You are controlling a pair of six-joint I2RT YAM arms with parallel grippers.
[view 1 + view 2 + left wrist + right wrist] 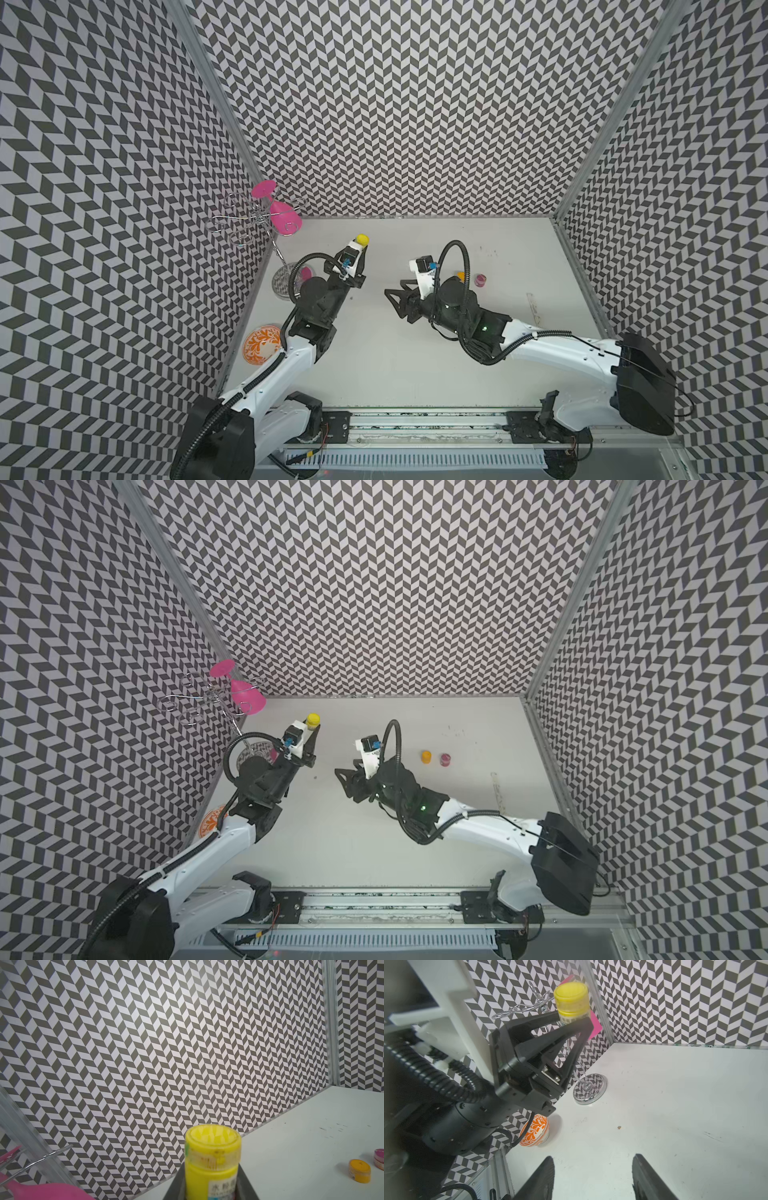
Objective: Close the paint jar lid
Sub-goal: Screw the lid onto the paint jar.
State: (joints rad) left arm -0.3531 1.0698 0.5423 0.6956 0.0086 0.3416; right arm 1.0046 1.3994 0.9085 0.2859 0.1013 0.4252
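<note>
A yellow paint jar (pixel 362 239) (pixel 313 719) is held off the table near the back wall, with my left gripper (pixel 360 247) (pixel 572 1020) shut on its body. In the left wrist view the jar (pixel 211 1167) stands upright between the dark fingers. Its yellow lid (pixel 212 1136) (pixel 571 994) sits on top of the jar; how tightly, I cannot tell. My right gripper (pixel 393 286) (pixel 345 766) (pixel 592 1159) hovers over the middle of the table, open and empty, apart from the jar and pointing toward the left arm.
A small orange jar (pixel 426 756) (pixel 359 1171) and a magenta jar (pixel 481 280) (pixel 445 759) stand at the right back. A wire rack (pixel 589 1088) with a pink glass (pixel 282 218) occupies the back left corner. An orange patterned bowl (pixel 262 345) (pixel 534 1130) sits by the left wall.
</note>
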